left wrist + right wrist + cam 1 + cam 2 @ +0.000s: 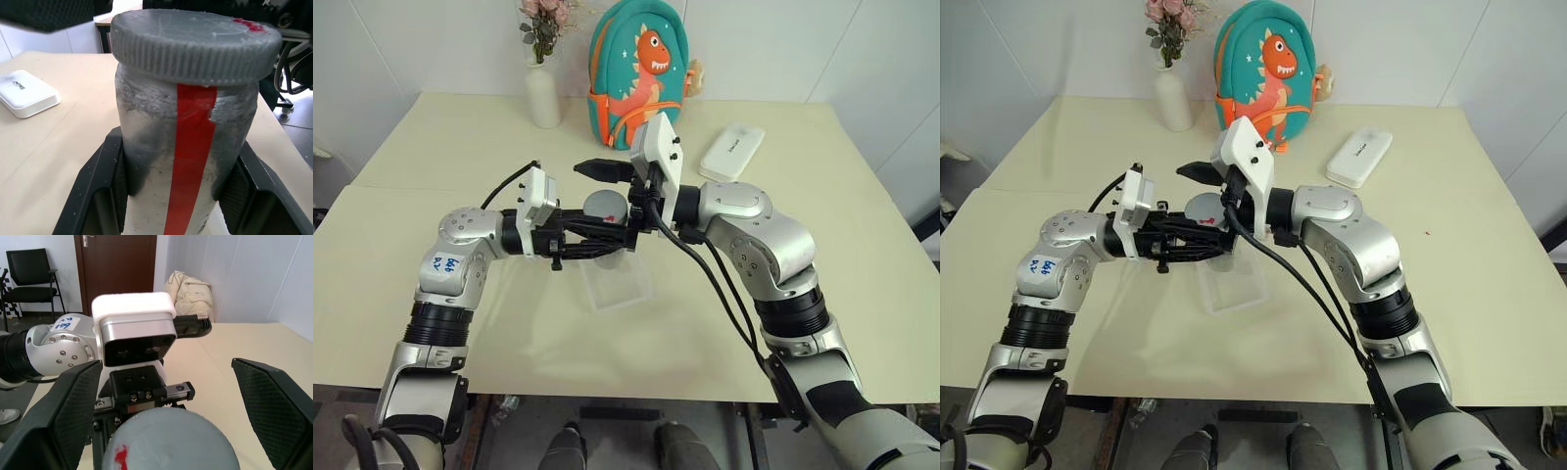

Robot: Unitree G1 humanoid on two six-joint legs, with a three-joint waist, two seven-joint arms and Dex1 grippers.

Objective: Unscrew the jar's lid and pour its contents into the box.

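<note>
Left wrist view is showing the jar (pixel 188 161) standing upright between the two black fingers (pixel 105 186) of the left gripper (pixel 607 235), which are pressing against its sides and holding it. The lid (pixel 195 41), grey and ribbed, is sitting on top of the jar, with a small red mark near its edge; a red stripe is running down the jar's label. In the left eye view, the jar is being held above the table (pixel 431 284), directly over the box (pixel 619 284), which is lying on the table just below it. The right gripper (pixel 168 401) is spreading its fingers wide, one on each side of the lid, without touching it. Beyond the jar, the backpack (pixel 636 73) and the vase (pixel 543 93) are standing at the far edge of the table, and the white case (pixel 732 152) is lying to the right of the backpack. I cannot tell whether anything is inside the jar.
</note>
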